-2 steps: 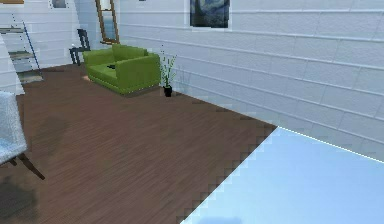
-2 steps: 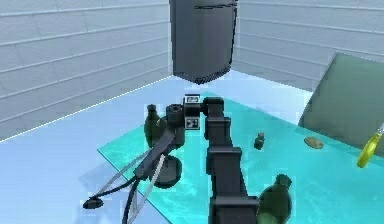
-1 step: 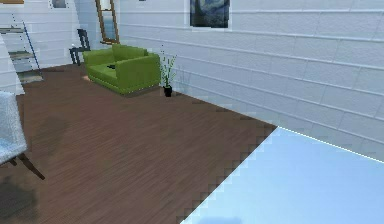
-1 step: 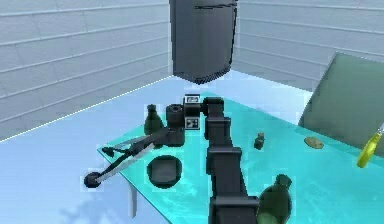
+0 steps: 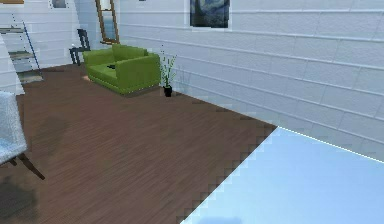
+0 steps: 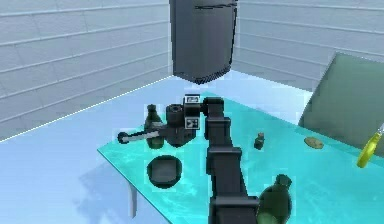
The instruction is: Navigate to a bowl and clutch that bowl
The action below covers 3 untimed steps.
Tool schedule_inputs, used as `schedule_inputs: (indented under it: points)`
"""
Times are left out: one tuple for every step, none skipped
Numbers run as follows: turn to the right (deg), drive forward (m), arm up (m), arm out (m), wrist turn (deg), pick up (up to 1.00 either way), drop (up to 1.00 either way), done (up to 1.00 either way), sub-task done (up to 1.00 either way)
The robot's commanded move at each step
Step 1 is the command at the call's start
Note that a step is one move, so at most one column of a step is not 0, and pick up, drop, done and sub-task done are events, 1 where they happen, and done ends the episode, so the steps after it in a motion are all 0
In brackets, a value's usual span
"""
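Where the teal glass bench (image 6: 300, 172) fills the lower part of the arm side view, the bowl (image 6: 165, 172) sits on it near the corner at the view's left. It is round, shallow and dark, almost black, with a black rim ringing a slightly paler hollow. It stands upright and apart from the other things, just left of the dark arm (image 6: 225, 170), which rises from the bottom edge.

The tool (image 6: 124, 137) lies farther up the picture than the bowl, its thin fingers (image 6: 140, 138) pointing toward the view's left. A dark green bottle (image 6: 153, 122) stands on the bench right at the tool, so I cannot tell whether the tool has hold of anything, nor how its fingers are set.

A second dark bottle (image 6: 278, 200) stands by the arm at the bottom edge. A small dark jar (image 6: 260, 140) and a brownish lump (image 6: 314, 142) lie toward the view's right. A dark grey fridge (image 6: 205, 40) stands beyond the bench.

The forward view shows a dark wood floor (image 5: 120, 150), a green sofa (image 5: 122, 68) against the white wall and a potted plant (image 5: 167, 80) beside it.
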Motion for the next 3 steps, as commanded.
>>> schedule_inputs:
  points:
    - [0.0,0.00,0.00,0.00,27.0,0.00,0.00,0.00,0.00]
    - [0.0,0.00,-0.30,0.00,0.0,0.00,0.00,0.00,0.00]
    - [0.0,0.00,0.00,0.00,0.0,1.00,0.00,0.00,0.00]
